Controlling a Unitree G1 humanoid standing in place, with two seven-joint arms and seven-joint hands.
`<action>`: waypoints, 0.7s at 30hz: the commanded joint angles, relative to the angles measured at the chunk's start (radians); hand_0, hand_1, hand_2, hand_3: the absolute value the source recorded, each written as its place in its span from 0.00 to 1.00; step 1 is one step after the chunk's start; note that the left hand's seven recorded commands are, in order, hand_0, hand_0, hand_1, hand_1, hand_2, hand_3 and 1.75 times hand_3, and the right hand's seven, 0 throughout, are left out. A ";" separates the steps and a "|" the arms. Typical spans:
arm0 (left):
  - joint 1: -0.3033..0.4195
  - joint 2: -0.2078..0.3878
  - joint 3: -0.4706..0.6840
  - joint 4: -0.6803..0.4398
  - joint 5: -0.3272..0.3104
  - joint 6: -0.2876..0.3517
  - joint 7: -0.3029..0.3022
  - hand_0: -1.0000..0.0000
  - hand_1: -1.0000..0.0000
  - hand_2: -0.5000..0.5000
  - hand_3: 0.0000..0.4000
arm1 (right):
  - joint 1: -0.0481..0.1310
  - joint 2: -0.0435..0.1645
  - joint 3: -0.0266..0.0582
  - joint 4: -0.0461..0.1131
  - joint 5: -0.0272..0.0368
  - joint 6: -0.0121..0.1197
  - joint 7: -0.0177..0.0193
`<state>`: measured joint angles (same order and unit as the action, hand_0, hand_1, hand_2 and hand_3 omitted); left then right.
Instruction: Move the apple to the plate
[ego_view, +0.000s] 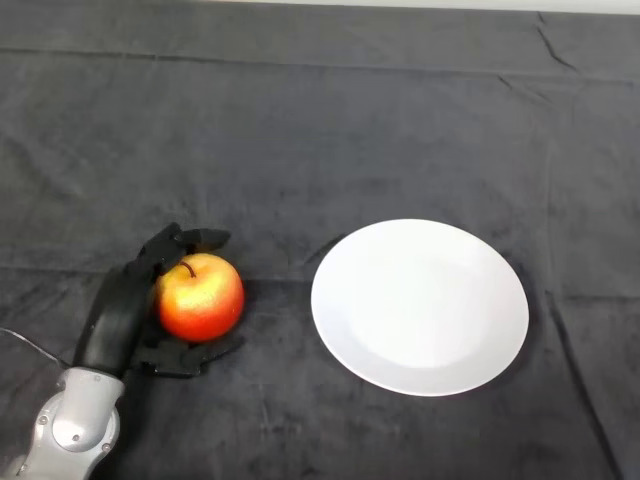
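Note:
A red and yellow apple (202, 297) with a dark stem sits on the dark cloth at the lower left. My left hand (120, 305) is at its left side, with the fingers (190, 241) curled over its far side and the thumb (195, 352) under its near side. The hand is shut on the apple. A white round plate (420, 306) lies flat to the right of the apple, with a gap of cloth between them. The plate holds nothing.
The dark wrinkled cloth (320, 130) covers the whole table. Its far edge runs along the top of the view.

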<state>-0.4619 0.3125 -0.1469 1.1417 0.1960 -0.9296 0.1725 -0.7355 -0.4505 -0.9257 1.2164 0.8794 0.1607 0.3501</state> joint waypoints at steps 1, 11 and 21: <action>0.010 0.008 -0.048 0.011 0.035 0.028 -0.030 0.00 0.00 0.50 1.00 | 0.004 -0.021 -0.0081 -0.004 0.0077 -0.005 -0.0013; -0.052 -0.002 -0.064 0.013 0.032 0.007 -0.023 0.00 0.00 0.50 1.00 | 0.004 -0.022 -0.0082 -0.003 0.0078 -0.005 -0.0010; -0.099 -0.042 -0.076 -0.020 0.032 -0.118 0.060 0.00 0.00 0.50 1.00 | 0.004 -0.022 -0.0084 -0.002 0.0080 -0.005 -0.0005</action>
<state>-0.5029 0.2587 -0.1953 1.1419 0.2057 -1.0350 0.2282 -0.7353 -0.4504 -0.9256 1.2164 0.8795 0.1607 0.3500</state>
